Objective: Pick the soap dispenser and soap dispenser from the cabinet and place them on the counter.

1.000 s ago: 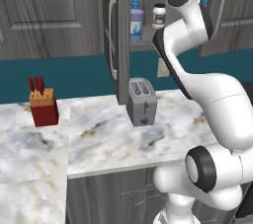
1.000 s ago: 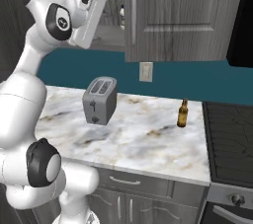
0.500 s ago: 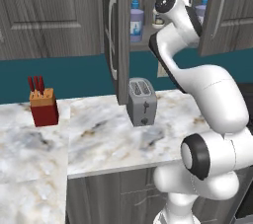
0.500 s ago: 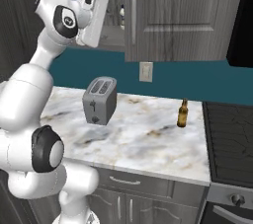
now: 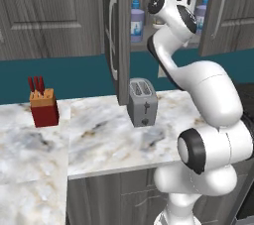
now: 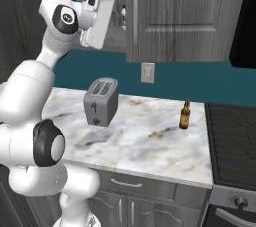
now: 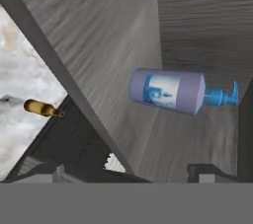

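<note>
The cabinet (image 5: pixel 119 35) stands with both doors swung open. One lavender soap dispenser (image 5: pixel 136 21) with a blue pump stands at the left of its grey shelf. A second soap dispenser (image 5: pixel 202 16) stands at the right, partly behind my hand (image 5: pixel 184 2). In the hand view a soap dispenser (image 7: pixel 168 91) appears sideways on the shelf (image 7: pixel 99 35), straight ahead and well clear of my gripper (image 7: pixel 128 173). The gripper is open with nothing between its fingers. The marbled counter (image 5: pixel 99 135) lies below.
A grey toaster (image 5: pixel 143 102) stands on the counter under the left door. A red knife block (image 5: pixel 43 107) is at the far left. A brown bottle (image 6: pixel 185 115) stands near the stove (image 6: pixel 232 141). The right cabinet door (image 6: pixel 185 16) hangs close beside my hand.
The arm has swung the hand slightly down and in toward the cabinet opening, nearer the shelf. The jaws stay open, and the dispensers have not moved.
</note>
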